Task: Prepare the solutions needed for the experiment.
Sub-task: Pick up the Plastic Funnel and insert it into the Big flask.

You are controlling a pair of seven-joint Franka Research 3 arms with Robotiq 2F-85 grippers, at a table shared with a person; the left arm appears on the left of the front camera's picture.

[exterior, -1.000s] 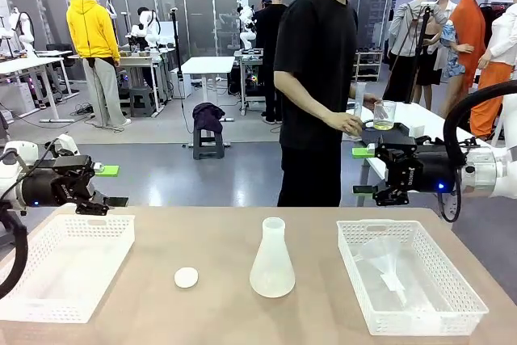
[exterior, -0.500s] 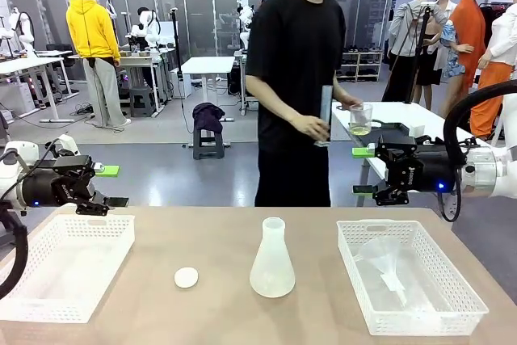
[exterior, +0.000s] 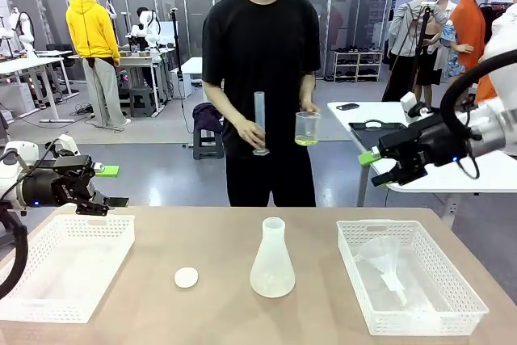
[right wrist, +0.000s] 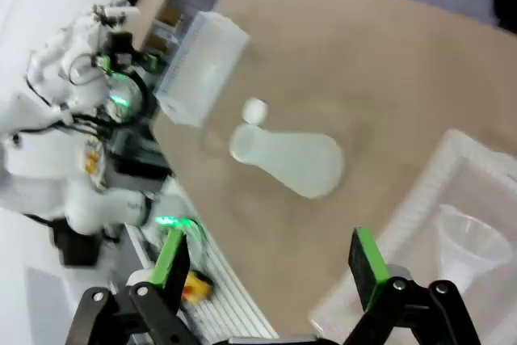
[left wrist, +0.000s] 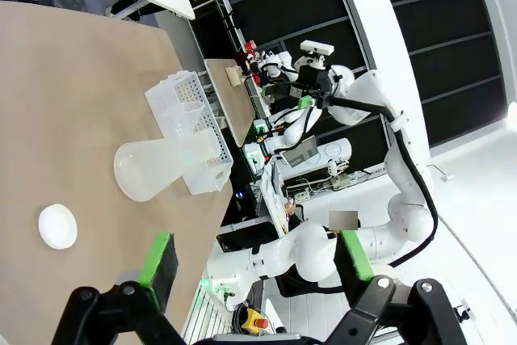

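The room beyond is a wide lab with a grey floor, white work tables and a person in a yellow hoodie [exterior: 91, 30] well behind. My tan table [exterior: 218, 232] runs across the front. My left gripper [exterior: 113, 186] hangs over the far edge of the left basket [exterior: 65, 268], fingers apart and holding nothing. My right gripper [exterior: 373, 170] sits raised above and beyond the right basket [exterior: 452, 296], also spread and empty; a clear funnel [exterior: 388, 268] lies in that basket. Between my two grippers and lower, a flask [exterior: 272, 260] stands upright with a white disc [exterior: 187, 278] near it, towards my left gripper. Across the table, the person [exterior: 260, 46] holds a beaker [exterior: 306, 123] well apart from my right gripper, on its inner side, at about its height. The solution [exterior: 306, 141] lies as a shallow yellow-green layer at the beaker's bottom. Their other hand holds a graduated cylinder [exterior: 259, 123] upright beside it.

From my left wrist, the tabletop [left wrist: 81, 78] stretches ahead. My left gripper [left wrist: 257, 260] shows its green pads [left wrist: 159, 260] wide apart. The disc [left wrist: 57, 226] is nearest, then the flask [left wrist: 149, 169], then a basket [left wrist: 194, 115].

From my right wrist, everything is blurred. My right gripper [right wrist: 271, 264] is spread, pads [right wrist: 367, 264] apart. The flask [right wrist: 291, 159] and disc [right wrist: 255, 110] lie ahead on the table [right wrist: 363, 54], the funnel [right wrist: 468, 236] just beside one finger.
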